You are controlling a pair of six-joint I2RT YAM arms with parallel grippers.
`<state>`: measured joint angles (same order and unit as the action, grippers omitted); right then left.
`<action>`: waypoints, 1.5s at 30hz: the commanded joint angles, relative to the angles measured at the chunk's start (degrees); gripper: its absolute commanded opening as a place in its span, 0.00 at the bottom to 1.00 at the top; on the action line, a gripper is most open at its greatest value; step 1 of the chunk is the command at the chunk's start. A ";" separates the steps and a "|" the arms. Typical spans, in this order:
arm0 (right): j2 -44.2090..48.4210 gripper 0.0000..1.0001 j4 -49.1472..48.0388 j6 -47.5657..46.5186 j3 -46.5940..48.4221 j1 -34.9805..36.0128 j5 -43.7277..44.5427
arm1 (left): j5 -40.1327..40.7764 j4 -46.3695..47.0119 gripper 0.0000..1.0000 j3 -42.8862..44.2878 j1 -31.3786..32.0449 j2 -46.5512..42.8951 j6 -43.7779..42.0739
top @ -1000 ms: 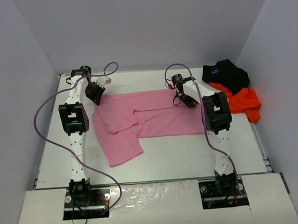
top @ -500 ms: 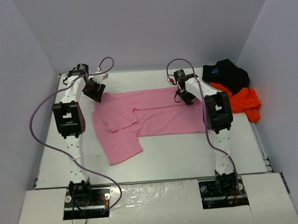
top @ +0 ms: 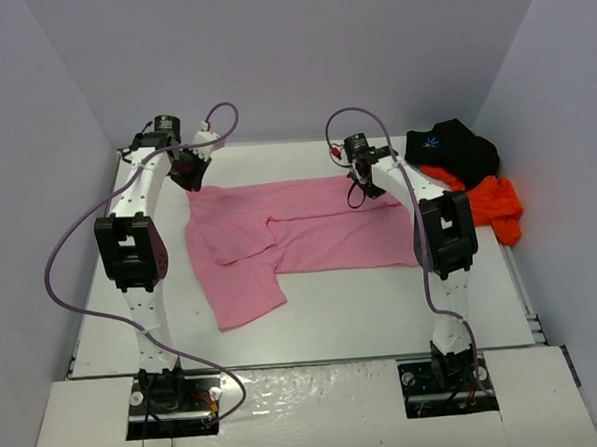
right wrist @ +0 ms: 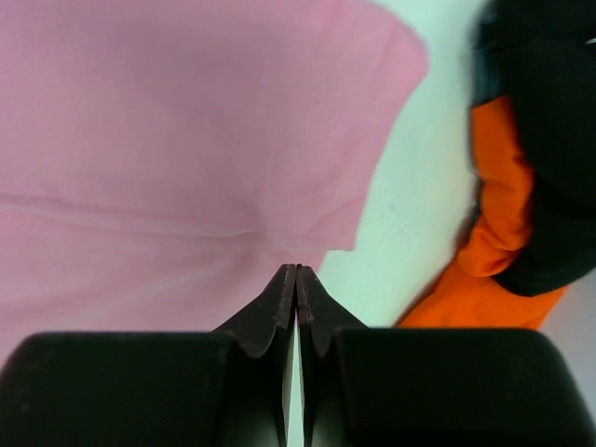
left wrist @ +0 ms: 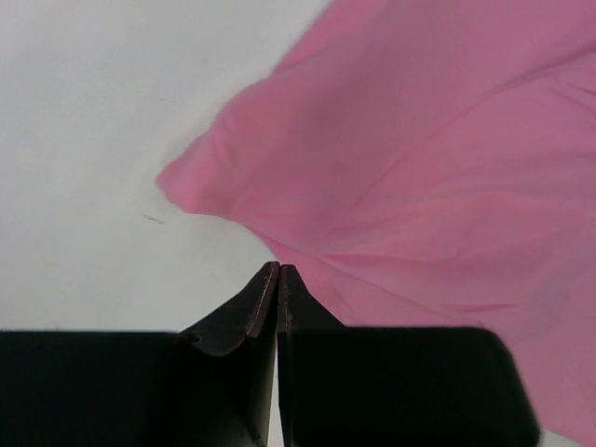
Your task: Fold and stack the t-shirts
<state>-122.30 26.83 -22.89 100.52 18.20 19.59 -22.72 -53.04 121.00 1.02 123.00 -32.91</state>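
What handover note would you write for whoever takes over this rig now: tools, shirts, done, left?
Left tool: shut, seemingly pinching the far edge of the plain pink cloth t-shirt near its left end.
Right tool: shut, seemingly pinching that edge near its right end.
Pink shirt lies spread on the white table, partly folded; black printed cloth t-shirt and bright orange cloth t-shirt are heaped far right.
Done: nothing stacked.
Left: fold all three, stack.
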 commanded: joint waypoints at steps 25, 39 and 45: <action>-3.37 0.00 5.68 -2.86 -3.33 5.18 -15.02 | -2.51 -19.81 0.00 2.12 10.23 11.71 -11.30; -17.47 0.00 6.03 0.47 13.33 5.27 -3.37 | 7.47 -13.32 0.00 14.82 9.43 21.23 -3.40; -21.42 0.00 5.86 1.18 17.62 5.27 -1.76 | 10.86 -10.05 0.00 17.52 9.17 23.26 -1.09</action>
<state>-140.01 32.64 -23.74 116.66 23.70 17.27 -16.57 -67.46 136.20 11.14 145.26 -35.83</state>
